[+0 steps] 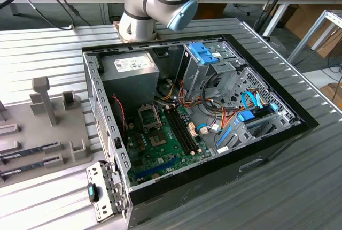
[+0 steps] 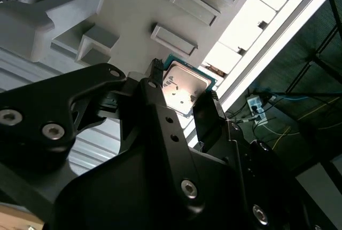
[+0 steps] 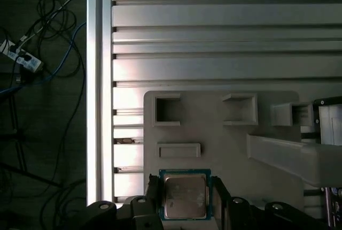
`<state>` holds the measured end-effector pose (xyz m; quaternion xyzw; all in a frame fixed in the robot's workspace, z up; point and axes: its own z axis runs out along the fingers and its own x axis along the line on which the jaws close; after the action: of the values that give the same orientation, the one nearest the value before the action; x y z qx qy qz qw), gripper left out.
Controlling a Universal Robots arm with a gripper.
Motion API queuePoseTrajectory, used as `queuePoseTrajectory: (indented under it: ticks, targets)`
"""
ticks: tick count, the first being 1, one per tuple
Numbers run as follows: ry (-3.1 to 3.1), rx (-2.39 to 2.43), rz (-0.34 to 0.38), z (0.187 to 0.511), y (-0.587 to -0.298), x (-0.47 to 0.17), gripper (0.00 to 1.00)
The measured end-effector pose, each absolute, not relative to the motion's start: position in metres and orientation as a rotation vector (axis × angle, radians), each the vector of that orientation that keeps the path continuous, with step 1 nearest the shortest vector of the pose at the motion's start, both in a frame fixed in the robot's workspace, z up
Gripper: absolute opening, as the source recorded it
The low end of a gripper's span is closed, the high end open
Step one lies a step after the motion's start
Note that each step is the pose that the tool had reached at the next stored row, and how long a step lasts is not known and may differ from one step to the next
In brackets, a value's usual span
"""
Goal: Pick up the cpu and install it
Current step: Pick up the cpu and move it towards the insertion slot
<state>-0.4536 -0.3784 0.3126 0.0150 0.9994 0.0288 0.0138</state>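
The gripper [image 3: 185, 202] is clamped on the cpu [image 3: 184, 196]. In both wrist views its two black fingers [image 3: 152, 197] sit tight against opposite edges of the chip, with the silver top and thin green rim facing the cameras. The second wrist view gives the same story from another angle: cpu [image 2: 184, 88] pinched between the fingers [image 2: 209, 113], gripper [image 2: 183, 92] right over it. The chip is over the grey parts tray [image 3: 235, 144], near a few small moulded pockets. It's lifted well clear of the tray, not resting on it. The tray sits on the ribbed aluminium table [image 3: 214, 27].

In the exterior view the arm [image 1: 155, 0] stands behind the open pc case [image 1: 214, 179]. Inside there's the green motherboard [image 1: 160, 152] with its socket [image 1: 148, 116] (bracket looks flipped up) and the grey power supply [image 1: 131, 75]. The parts tray [image 1: 21, 120] lies toward the exterior view's left, holding two memory sticks [image 1: 26, 152].
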Motion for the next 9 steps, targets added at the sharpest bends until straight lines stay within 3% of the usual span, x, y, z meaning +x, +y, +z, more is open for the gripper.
queuePoseTrajectory:
  ticks: [9]
  targets:
    - [3.112, 0.047, 0.104, 0.3155, -0.3784, -0.4536, 0.47]
